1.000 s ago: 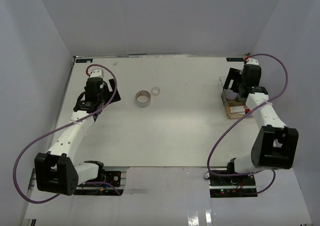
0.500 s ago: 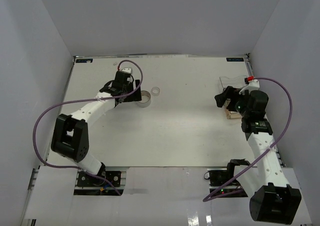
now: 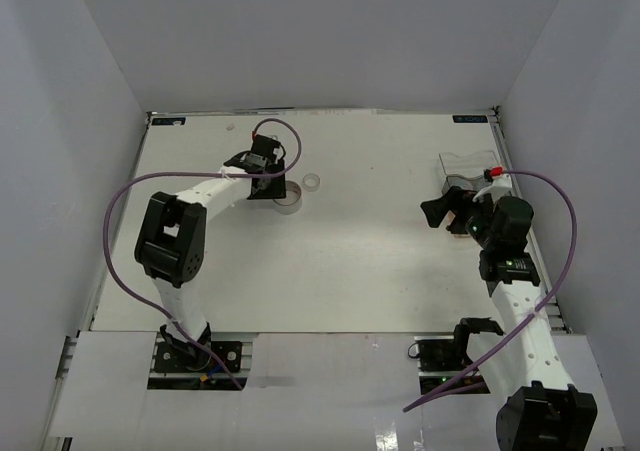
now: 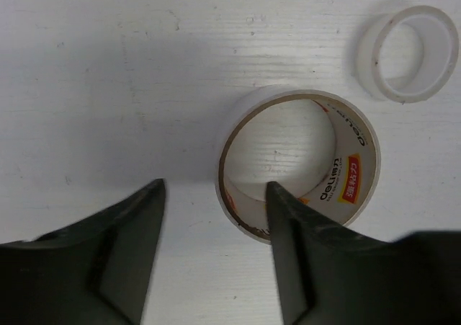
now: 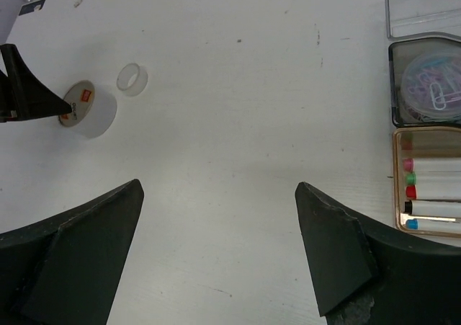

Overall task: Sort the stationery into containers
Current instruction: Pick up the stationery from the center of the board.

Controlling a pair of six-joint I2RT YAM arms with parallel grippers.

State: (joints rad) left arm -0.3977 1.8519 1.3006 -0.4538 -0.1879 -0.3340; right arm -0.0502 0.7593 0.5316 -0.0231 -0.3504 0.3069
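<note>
Although the markers (image 5: 432, 195) lie in the organiser (image 5: 395, 184), the tape roll (image 4: 351, 184) and clear ring (image 4: 369, 58) wait well apart from it, left gripper (image 4: 215, 195) and right gripper (image 5: 216, 195) both spread, holding nothing.

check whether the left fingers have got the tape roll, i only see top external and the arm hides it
Observer: Not gripped. In the left wrist view the left gripper is open, its fingers straddling one wall of the tape roll: one outside, one over the hollow core.
Operator: is the little clear ring in the way
Observer: No. The clear ring lies apart from the roll, on the side away from the fingers.
Operator: right fingers holding anything
Observer: Nothing. The right gripper is open, with only bare table between its fingers.
Operator: any markers sorted
Observer: Yes, the markers lie side by side in the tan tray.
</note>
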